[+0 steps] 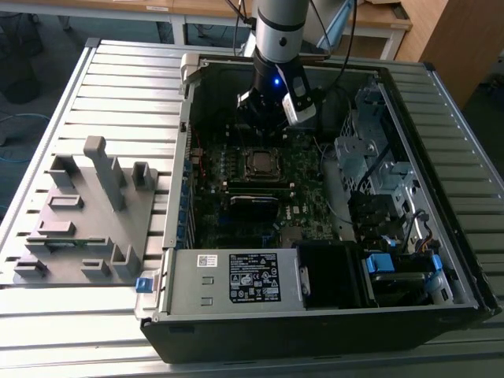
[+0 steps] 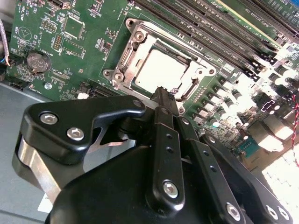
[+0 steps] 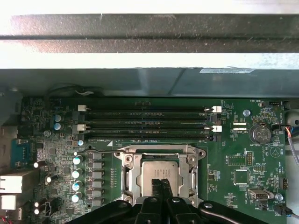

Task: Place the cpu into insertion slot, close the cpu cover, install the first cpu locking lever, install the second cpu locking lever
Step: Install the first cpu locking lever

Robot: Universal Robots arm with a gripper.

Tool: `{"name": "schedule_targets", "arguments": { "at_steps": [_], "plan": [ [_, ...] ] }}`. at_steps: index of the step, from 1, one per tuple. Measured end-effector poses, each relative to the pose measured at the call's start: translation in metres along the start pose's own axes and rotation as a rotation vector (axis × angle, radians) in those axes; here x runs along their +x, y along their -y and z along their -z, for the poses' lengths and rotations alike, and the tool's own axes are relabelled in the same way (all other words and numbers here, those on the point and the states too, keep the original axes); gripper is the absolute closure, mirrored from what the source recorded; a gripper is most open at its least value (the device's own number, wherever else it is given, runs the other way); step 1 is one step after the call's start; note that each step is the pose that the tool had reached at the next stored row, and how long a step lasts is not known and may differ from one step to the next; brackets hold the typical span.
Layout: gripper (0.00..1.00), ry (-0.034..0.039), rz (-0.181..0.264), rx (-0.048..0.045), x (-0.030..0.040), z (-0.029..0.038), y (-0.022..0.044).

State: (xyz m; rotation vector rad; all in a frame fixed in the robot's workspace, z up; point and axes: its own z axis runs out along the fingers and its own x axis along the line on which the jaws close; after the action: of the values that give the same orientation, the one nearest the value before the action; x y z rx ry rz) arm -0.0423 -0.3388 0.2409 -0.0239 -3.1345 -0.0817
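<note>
Hovering low over the insertion slot (image 2: 180, 55), with the scene listed from the exterior view's left to its right: the grey fixture plate (image 1: 87, 213) lies well apart from the slot, outside the case, then comes the slot itself, then the drive cage (image 1: 370, 150) beyond it. The cpu (image 3: 160, 170) lies seated in the slot. The cpu cover (image 3: 128, 170) lies flat around it, framing its silver top. My gripper (image 3: 161, 185) has its fingers pressed together and holds nothing. Its tips sit at the slot's edge; I cannot tell whether they touch. I judge the locking of the cover to be in hand. Done well, my tips bear only on metal at the cover's rim, stay off the chip's top, and push steadily so they never skid onto the motherboard (image 3: 233, 186).
</note>
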Motion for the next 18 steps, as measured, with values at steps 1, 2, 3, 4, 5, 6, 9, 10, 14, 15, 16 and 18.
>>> {"name": "schedule_targets", "arguments": {
  "at_steps": [1,2,3,4,5,6,9,10,14,15,16,18],
  "plan": [
    [0.90,0.0000,0.000,0.0000,0.0000,0.0001,0.0000],
    [0.90,-0.0001,0.000,0.0001,0.0000,0.0003,0.0000],
    [0.90,0.0000,0.000,0.0001,0.0000,0.0004,0.0000],
    [0.90,0.0001,0.000,-0.0002,0.0000,0.0007,-0.0001],
    [0.90,0.0000,0.000,-0.0001,0.0000,0.0008,-0.0001],
    [0.90,0.0000,0.000,-0.0001,0.0000,0.0008,-0.0001],
    [0.90,-0.0001,0.000,0.0003,0.0000,0.0015,-0.0001],
    [0.90,-0.0001,0.000,0.0002,0.0000,0.0018,-0.0001],
    [0.90,0.0001,0.000,-0.0002,0.0000,0.0019,-0.0001],
    [0.90,0.0000,0.000,0.0000,0.0000,0.0021,-0.0001],
    [0.90,-0.0001,0.000,0.0003,0.0000,0.0024,-0.0001],
    [0.90,-0.0001,0.000,0.0002,0.0000,0.0031,-0.0001]
  ]
}}
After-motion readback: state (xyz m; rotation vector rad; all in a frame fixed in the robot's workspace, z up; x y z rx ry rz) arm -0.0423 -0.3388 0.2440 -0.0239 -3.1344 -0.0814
